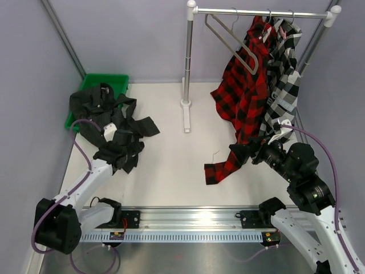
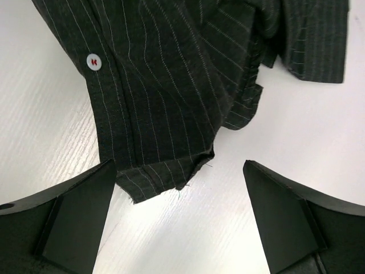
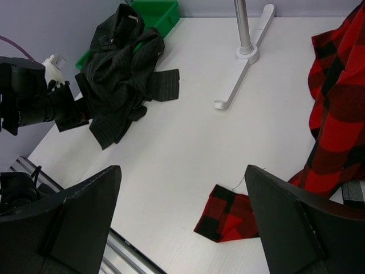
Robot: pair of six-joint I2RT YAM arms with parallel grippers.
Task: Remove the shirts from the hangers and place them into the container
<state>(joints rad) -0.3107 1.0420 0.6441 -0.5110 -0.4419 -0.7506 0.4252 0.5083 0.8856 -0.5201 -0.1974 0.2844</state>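
The charcoal shirt [image 2: 171, 85] is matt woven cloth, frayed at the hem, with a glossy plastic button [image 2: 93, 61]. The worktop [image 2: 296, 131] is smooth, faintly grained white. The tray [image 1: 94, 81] is smooth green plastic; the rack pole [image 1: 188, 57] is bright metal.

Place: a robot lab test cell, not a home or a shop.
Walls: plain pale grey panels [image 1: 142, 40] box in my table [image 1: 171, 160] on 3 sides, with a slanted metal strut [image 1: 60, 31] at the back left.
Mounting: my left arm [image 1: 94, 174] and right arm [image 1: 302, 162] are bolted to an aluminium rail [image 1: 194, 220] along the table's near edge.
Wiring: a purple cable [image 1: 332, 165] loops loose beside each arm.
Props: a small clothes rack [image 1: 187, 57] stands on the white table itself, and a green container [image 1: 114, 80] sits in the far left corner, laid out like a staged trial.
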